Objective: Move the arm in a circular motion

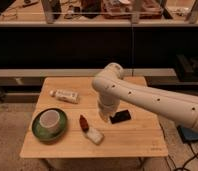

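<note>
Reaching in from the frame's right edge, which cuts it off, the thick cream-white tubular arm point(152, 97) bends at a rounded elbow over our pale wooden desk point(137, 142). Its short white hand point(105, 114) hangs near the desk's centre, beside a small black flat object point(121, 116) at its 3 o'clock. Its fingers are parted.

Cream-white tubular arm point(142, 97), small dark dots, white gripper point(105, 116) above table
</note>
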Motion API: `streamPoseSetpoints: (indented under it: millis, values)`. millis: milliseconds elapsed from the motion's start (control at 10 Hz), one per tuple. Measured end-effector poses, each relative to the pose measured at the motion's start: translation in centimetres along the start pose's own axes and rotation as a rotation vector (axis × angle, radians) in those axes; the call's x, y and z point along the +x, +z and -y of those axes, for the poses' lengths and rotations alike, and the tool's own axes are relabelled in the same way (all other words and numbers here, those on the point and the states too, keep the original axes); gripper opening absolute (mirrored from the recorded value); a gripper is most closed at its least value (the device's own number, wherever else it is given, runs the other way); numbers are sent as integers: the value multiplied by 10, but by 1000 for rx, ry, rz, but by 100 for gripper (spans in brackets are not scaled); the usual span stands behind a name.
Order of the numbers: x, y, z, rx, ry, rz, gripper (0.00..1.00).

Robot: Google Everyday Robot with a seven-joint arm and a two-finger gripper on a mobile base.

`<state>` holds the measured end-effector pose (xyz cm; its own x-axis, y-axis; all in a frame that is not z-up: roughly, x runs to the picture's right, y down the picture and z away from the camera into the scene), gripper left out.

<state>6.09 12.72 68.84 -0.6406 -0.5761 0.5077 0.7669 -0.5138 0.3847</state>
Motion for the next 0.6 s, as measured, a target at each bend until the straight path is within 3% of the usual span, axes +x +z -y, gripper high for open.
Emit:
streamPoseSetpoints:
  millis: [200,400,600]
  values:
    - [-4,-1,4,-2,-8,0,41]
    - [4,10,9,4,-92,8,41]
    - [14,21,21,10,-112,-6,41]
